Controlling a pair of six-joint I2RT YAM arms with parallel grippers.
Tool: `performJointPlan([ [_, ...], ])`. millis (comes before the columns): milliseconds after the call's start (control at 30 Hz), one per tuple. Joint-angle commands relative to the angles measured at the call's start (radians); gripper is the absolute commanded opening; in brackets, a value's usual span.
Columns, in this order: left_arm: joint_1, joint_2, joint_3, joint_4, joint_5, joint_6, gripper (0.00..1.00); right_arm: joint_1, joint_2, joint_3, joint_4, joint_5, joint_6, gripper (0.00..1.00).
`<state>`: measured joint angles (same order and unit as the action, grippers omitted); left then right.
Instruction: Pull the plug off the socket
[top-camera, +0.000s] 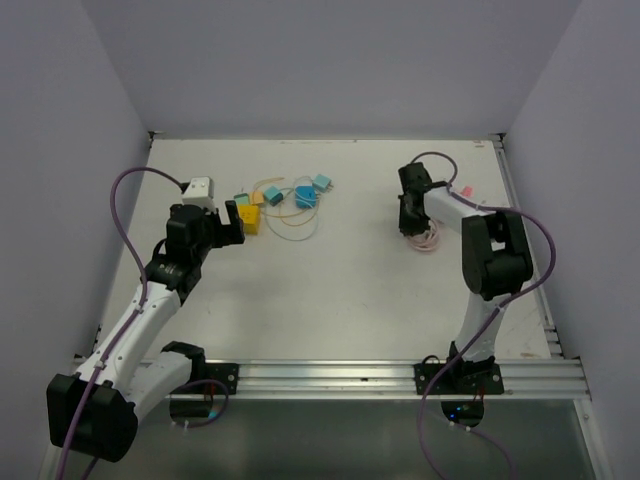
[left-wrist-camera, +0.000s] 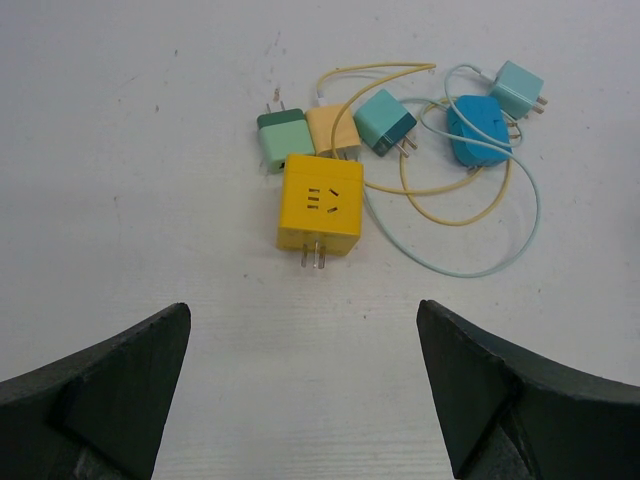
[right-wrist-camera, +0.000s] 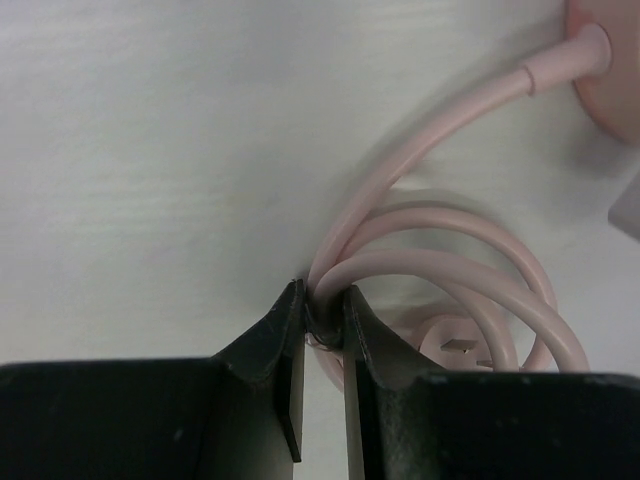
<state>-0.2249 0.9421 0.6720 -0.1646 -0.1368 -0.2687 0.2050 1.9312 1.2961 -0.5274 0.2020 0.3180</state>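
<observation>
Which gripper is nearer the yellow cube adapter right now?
Left. The left gripper, open, faces the yellow cube adapter from just short of its prongs, not touching. The right gripper is across the table, shut on a coiled pink cable.

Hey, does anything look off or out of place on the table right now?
One thing: the right gripper is pinched shut on the coiled pink cable, not on the pink housing at the cable's end. Gripping the cord itself looks odd.

Bright even light, soft faint shadows, top view sharp, pink cable (right-wrist-camera: 440, 260) slightly blurred close up
</observation>
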Motion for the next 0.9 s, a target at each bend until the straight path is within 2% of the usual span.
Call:
performJointPlan([
  [0,-0.005,-0.014,-0.008,0.06,0.003,0.017,0.98,0.177,-0.027,-0.073,-0.065,-0.183,-0.01,0.0],
  [133,-0.005,-0.009,-0.008,0.059,0.017,0.011,0.98,0.368,-0.054,-0.11,-0.095,-0.251,-0.043,0.0],
  [233,-0.005,-0.002,-0.009,0.059,0.026,0.008,0.98,0.468,-0.092,-0.149,-0.109,-0.335,-0.069,0.0],
  [333,-0.005,0.007,-0.008,0.057,0.035,0.005,0.98,0.571,-0.142,-0.17,-0.163,-0.352,-0.114,0.01],
  [433,-0.004,0.015,-0.008,0.053,0.049,0.0,0.98,0.628,-0.188,-0.198,-0.224,-0.355,-0.146,0.03],
  [567,-0.004,0.023,-0.014,0.039,0.075,-0.012,0.99,0.628,-0.323,-0.268,-0.246,-0.34,-0.172,0.09],
  [667,-0.005,0.03,-0.017,0.024,0.13,-0.044,0.99,0.628,-0.374,-0.302,-0.253,-0.332,-0.184,0.22],
  [700,-0.005,0.034,-0.012,0.013,0.144,-0.059,0.99,0.628,-0.4,-0.311,-0.243,-0.341,-0.188,0.31],
  [733,-0.005,0.038,-0.009,0.01,0.184,-0.066,0.99,0.628,-0.414,-0.314,-0.232,-0.352,-0.189,0.37],
  [867,-0.013,0.049,0.023,-0.036,0.233,-0.073,0.99,0.628,-0.448,-0.294,-0.2,-0.389,-0.198,0.52],
])
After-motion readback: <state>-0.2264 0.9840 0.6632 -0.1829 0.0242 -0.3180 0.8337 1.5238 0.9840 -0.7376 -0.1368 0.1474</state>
